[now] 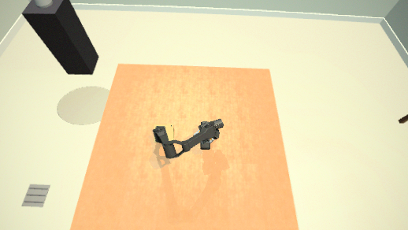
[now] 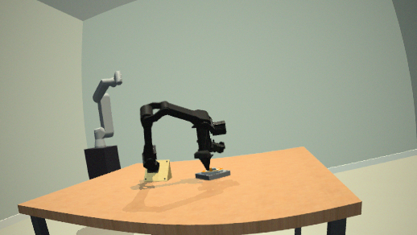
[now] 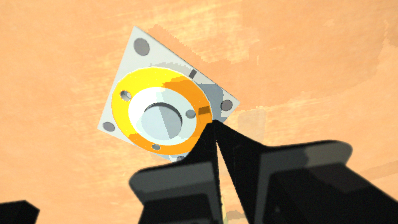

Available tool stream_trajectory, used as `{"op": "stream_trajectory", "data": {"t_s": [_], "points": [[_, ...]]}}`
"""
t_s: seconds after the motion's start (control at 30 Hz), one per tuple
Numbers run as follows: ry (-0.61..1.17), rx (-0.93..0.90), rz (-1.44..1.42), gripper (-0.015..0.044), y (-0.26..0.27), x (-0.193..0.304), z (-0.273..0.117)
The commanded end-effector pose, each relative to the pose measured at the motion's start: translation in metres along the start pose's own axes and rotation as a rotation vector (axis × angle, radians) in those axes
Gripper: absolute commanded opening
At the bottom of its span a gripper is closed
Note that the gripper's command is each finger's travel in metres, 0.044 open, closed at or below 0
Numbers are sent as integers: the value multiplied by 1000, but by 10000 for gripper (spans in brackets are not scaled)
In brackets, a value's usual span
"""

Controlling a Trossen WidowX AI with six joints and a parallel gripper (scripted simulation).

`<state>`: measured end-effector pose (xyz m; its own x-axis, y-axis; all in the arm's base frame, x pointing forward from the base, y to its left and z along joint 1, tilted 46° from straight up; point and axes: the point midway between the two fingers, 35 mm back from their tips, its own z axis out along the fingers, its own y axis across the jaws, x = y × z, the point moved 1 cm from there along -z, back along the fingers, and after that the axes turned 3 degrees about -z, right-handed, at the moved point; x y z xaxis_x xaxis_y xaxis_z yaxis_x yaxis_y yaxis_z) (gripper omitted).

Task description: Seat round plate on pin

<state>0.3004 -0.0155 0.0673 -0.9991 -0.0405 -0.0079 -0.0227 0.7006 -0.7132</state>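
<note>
The gripper (image 3: 216,131) is closed, its two dark, wedge-shaped fingers pressed together into a single sharp point with nothing between them. In the wrist view that point sits right at the rim of the plate (image 3: 150,85), just beside the small, darker orange tab (image 3: 204,110); whether it actually touches the tab cannot be told.

The plate is a flat yellow ring with a smooth matte face, part of it shaded to orange by the arm's shadow. Small round holes are spaced around the ring, and one hole (image 3: 190,114) lies just inward of the tab. The plate encircles a pale, round post (image 3: 161,121) whose flat top is crossed by a shadow line. Beneath it lies the base (image 3: 141,47), a square grey slab with a dark round hole near each visible corner and a short dark slot (image 3: 192,74) near one edge. The pin cannot be made out.

From the exterior view the base (image 2: 213,174) is a low, thin block lying on the table (image 2: 282,181), a wood-grained orange top with a curved front edge. The black arm (image 2: 177,113) arches over from its tan wedge mount (image 2: 161,171) and points the gripper (image 2: 207,165) straight down onto the plate's near edge.
</note>
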Motion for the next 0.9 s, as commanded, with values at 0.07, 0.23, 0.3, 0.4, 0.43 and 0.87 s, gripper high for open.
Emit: {"op": "stream_trajectory", "data": {"t_s": [0.07,0.23,0.3,0.4,0.43,0.87], "points": [[-3,3,0,0,-2,-8,-1],[-3,3,0,0,-2,-14,-1],[-4,3,0,0,-2,-17,-1],[-4,3,1,0,-1,-21,-1],[-4,3,1,0,-1,-22,-1],[-4,3,1,0,1,-29,-1]]}}
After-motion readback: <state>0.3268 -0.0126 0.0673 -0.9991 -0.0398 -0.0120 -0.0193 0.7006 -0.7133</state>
